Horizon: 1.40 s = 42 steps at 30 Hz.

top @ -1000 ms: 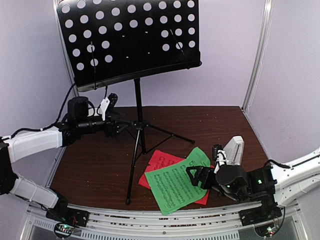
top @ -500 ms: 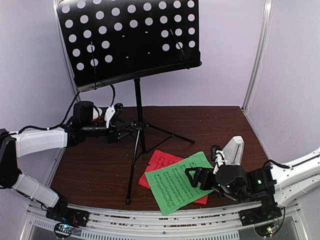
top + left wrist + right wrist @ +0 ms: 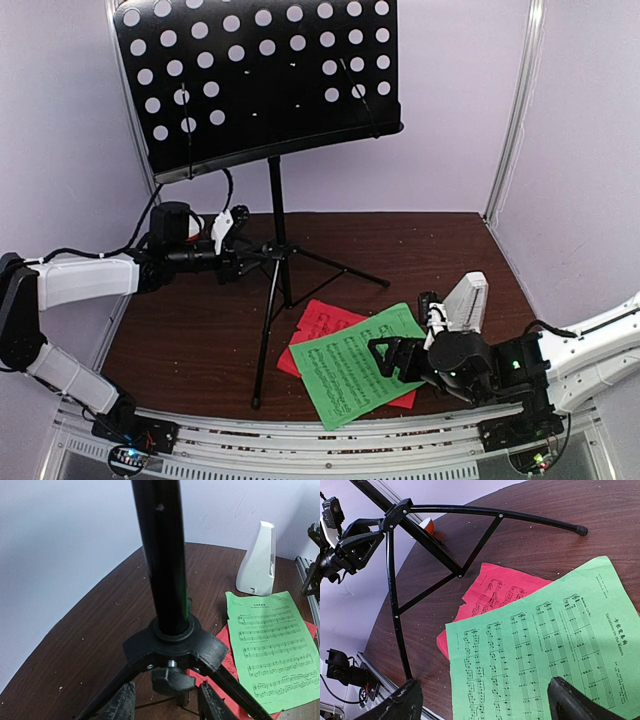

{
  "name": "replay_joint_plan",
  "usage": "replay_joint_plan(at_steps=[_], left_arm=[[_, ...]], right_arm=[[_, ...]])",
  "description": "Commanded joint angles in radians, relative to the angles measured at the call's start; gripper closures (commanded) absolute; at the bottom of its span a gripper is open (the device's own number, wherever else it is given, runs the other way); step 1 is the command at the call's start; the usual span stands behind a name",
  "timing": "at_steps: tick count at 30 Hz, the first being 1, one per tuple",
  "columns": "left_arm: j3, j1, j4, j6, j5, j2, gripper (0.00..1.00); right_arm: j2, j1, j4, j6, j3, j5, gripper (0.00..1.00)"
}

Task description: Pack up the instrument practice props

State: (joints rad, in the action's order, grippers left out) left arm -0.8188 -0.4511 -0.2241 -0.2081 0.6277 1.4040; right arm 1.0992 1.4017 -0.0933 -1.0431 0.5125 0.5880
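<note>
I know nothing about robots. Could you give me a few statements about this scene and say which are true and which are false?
1. The green page lies over the red page. True.
2. The metronome sits on the stand's desk. False: it stands on the table, beside the pages.
3. The right gripper is open above the green page. True.
4. The stand lies flat on the table. False: it stands upright on its tripod.
5. The left gripper holds the red page. False: it is open, close to the stand's tripod hub.
</note>
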Motion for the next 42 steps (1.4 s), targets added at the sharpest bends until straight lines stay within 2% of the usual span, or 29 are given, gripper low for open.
replay_joint_plan(at_steps=[1, 9, 14, 20, 24, 31, 35, 42], left_arm=[[-0.024, 0.005, -0.089, 0.018, -0.005, 0.011, 0.55], [-0.045, 0.006, -0.091, 0.032, 0.052, 0.041, 0.66], [-0.057, 0.005, -0.086, 0.037, 0.068, 0.062, 0.68], [-0.065, 0.006, -0.06, 0.068, 0.077, 0.068, 0.82], [-0.107, 0.005, 0.031, 0.12, 0.107, 0.082, 0.9], [-0.12, 0.006, 0.107, 0.304, 0.146, 0.056, 0.93], [-0.125, 0.006, 0.12, 0.462, 0.212, 0.037, 0.94], [-0.138, 0.012, 0.161, 0.756, 0.225, 0.032, 0.94]], right_arm=[[0.012, -0.004, 0.0, 0.008, 0.013, 0.0, 0.11], [0.029, -0.004, 0.009, 0.009, 0.028, -0.001, 0.11], [0.037, -0.003, 0.013, 0.011, 0.034, -0.004, 0.11], [0.036, -0.004, 0.019, 0.009, 0.034, -0.002, 0.11], [0.032, -0.004, 0.02, 0.006, 0.032, 0.002, 0.11], [0.017, -0.004, 0.024, 0.005, 0.024, 0.007, 0.11], [0.01, -0.004, 0.027, 0.006, 0.02, 0.009, 0.11], [0.008, -0.004, 0.026, 0.008, 0.016, 0.008, 0.11]])
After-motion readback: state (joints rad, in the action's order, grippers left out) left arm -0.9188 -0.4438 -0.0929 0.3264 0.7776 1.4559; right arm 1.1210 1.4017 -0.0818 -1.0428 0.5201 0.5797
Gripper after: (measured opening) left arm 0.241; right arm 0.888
